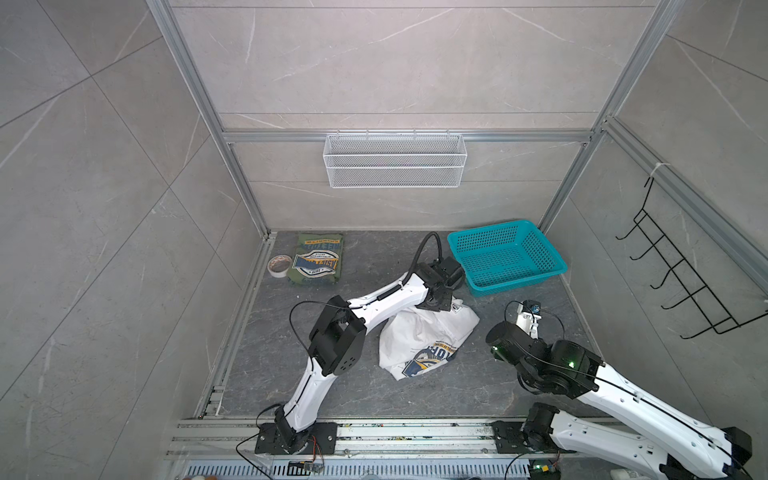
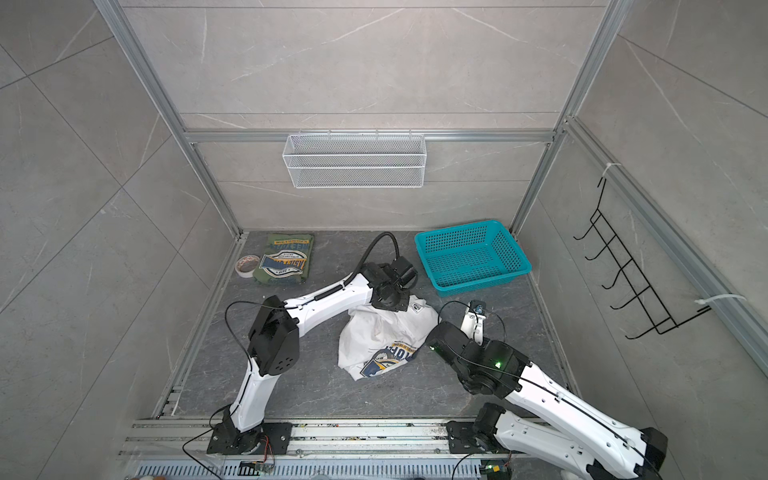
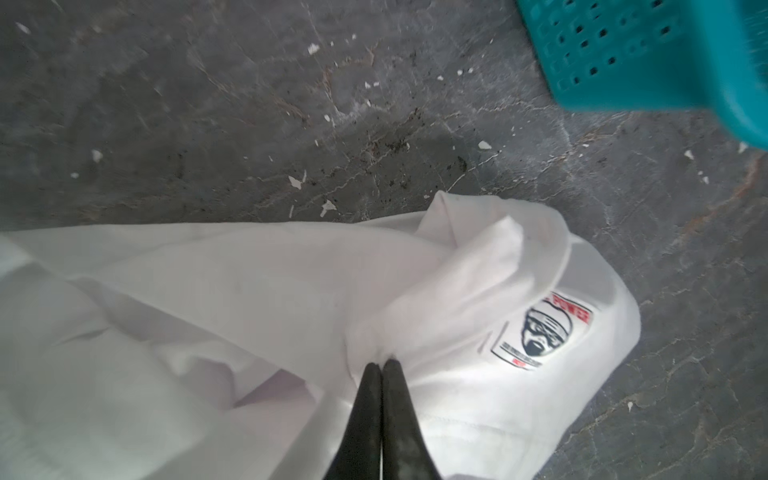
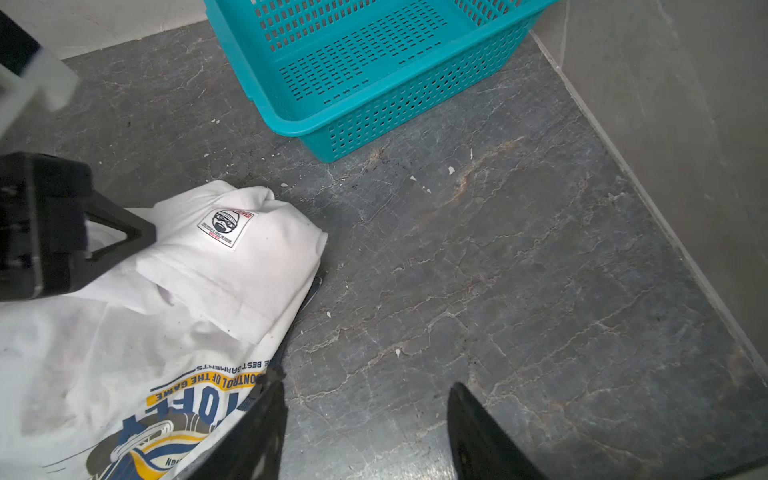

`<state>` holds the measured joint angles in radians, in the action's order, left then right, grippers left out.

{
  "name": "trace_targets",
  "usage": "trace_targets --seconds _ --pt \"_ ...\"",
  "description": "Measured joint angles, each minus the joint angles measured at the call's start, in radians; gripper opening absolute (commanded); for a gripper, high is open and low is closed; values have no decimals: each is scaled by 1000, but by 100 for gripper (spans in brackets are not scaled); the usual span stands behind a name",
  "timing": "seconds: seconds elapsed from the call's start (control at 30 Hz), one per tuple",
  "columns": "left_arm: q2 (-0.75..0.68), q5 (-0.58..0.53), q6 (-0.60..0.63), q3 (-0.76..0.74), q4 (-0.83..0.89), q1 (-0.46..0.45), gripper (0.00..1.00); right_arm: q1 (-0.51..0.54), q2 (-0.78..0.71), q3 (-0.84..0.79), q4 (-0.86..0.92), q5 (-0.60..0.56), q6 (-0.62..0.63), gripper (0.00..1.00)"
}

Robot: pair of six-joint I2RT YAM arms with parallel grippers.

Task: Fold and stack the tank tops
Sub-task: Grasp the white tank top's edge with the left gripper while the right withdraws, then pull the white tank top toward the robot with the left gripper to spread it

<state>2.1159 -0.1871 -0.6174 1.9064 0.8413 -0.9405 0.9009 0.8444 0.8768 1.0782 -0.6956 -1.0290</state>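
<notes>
White tank top (image 1: 424, 345), crumpled on the desk (image 1: 374, 257), is pinched at a thin fold by the closed left gripper (image 3: 381, 365); if lifted, it could slip or bunch, the open right gripper (image 4: 365, 380) being empty.

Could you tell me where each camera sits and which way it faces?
Top views: high above the arm bases, looking down at the dark stone table, folded olive green tank top, left arm, right arm.
Left wrist: behind its shut left gripper, which pinches the crumpled white tank top.
Right wrist: behind its open right gripper, facing the teal plastic basket.
Both wrist views share the white top's patch and basket.
</notes>
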Motion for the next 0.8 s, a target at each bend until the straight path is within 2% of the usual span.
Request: trace_targets --seconds 0.07,0.17,0.3,0.43,0.53,0.67,0.8 --pt "-87 -47 25 -49 -6 -17 0 0 8 0 -11 0 0 63" --pt "-299 -140 55 -190 -32 -58 0 0 28 0 -50 9 12 63" --pt "-716 -283 42 -458 -9 -106 0 0 98 6 -129 45 54 63" --pt "-1093 -477 -117 -586 206 -75 0 -4 232 43 -226 103 104 63" --pt "-1273 -592 -240 -626 386 15 0 -11 367 82 -307 171 137 63" --pt "-1346 -614 -287 -762 439 129 0 -23 550 158 -384 275 175 63" --pt "-1281 -568 -307 -906 428 191 0 -32 710 257 -441 381 208 62"
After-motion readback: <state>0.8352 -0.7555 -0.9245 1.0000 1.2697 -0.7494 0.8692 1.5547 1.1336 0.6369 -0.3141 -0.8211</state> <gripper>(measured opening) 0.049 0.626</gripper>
